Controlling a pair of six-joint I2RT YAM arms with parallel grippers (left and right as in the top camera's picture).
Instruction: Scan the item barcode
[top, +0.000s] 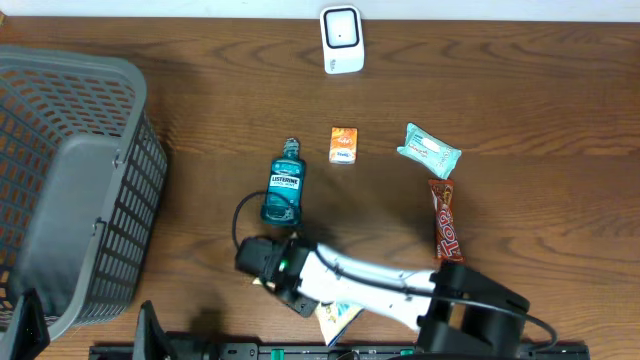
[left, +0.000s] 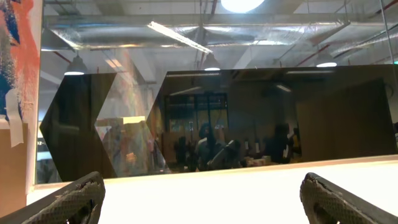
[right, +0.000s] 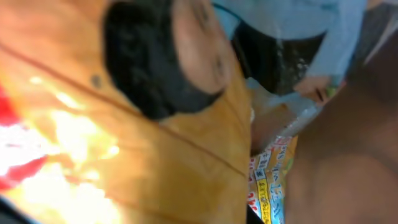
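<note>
Overhead view: my right arm reaches from the near edge across the wooden table. My right gripper sits just below the Listerine bottle, jaws closed tight. A yellow packet lies partly under that arm. The white scanner stands at the far edge, well apart from it. Between them lie an orange box, a teal wipes pack and a red chocolate bar. A grey basket stands on the left.

Left wrist view: my left gripper points up at a ceiling, fingers spread wide and empty.

Right wrist view: blurred orange packaging fills the frame, with a strip of printed yellow wrapper. I cannot tell whether my jaws pinch anything.
</note>
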